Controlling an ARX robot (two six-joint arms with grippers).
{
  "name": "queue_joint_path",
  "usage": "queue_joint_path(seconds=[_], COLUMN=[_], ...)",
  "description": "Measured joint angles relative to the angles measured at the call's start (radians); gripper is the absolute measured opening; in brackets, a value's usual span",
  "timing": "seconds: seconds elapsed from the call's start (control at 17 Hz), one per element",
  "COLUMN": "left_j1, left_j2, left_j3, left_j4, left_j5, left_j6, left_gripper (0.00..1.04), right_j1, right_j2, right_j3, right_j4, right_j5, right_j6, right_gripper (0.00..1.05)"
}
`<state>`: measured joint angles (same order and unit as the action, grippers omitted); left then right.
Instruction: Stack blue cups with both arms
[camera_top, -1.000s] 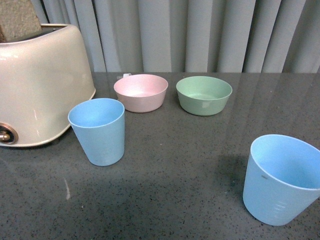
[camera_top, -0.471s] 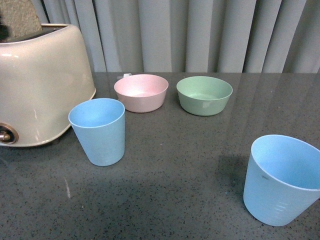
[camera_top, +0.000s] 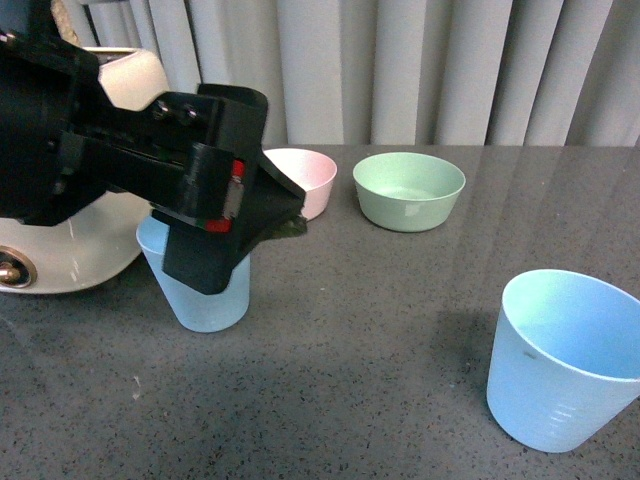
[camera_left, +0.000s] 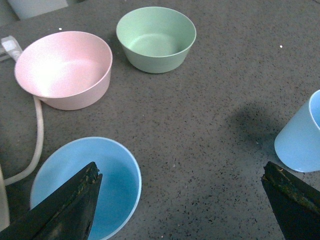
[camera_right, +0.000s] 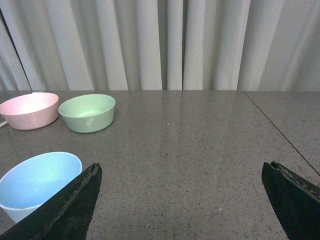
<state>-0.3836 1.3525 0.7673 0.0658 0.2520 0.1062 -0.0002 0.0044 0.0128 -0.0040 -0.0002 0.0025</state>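
Grey speckled countertop (camera_top: 380, 330) carries a cream toaster (camera_top: 60, 250) at 9 o'clock, and a pink bowl (camera_top: 312, 172) and green bowl (camera_top: 408, 190) toward 12. The left blue cup (camera_top: 205, 305) stands at 8 o'clock beside the toaster, half hidden by the left gripper (camera_top: 250, 245), which hangs over its mouth, jaws spread wide and empty. The right blue cup (camera_top: 565, 360) stands at 4 o'clock, with faint embossed lines. The right gripper (camera_right: 177, 205) is likewise spread and empty. The left gripper's red tag is too blurred to read.
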Motion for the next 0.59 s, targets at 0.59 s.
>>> queue_joint_path(seconds=[0.59], left_j1=[-0.019], left_j2=[0.152], left_j3=[0.104], left_j4=[-0.081], left_j5=[-0.058], left_j6=[0.13], left_gripper=[0.98], right_j1=[0.0], right_j2=[0.0], right_j3=[0.0], right_j4=[-0.001], right_j5=[0.0], right_j6=[0.0], right_gripper=[0.98])
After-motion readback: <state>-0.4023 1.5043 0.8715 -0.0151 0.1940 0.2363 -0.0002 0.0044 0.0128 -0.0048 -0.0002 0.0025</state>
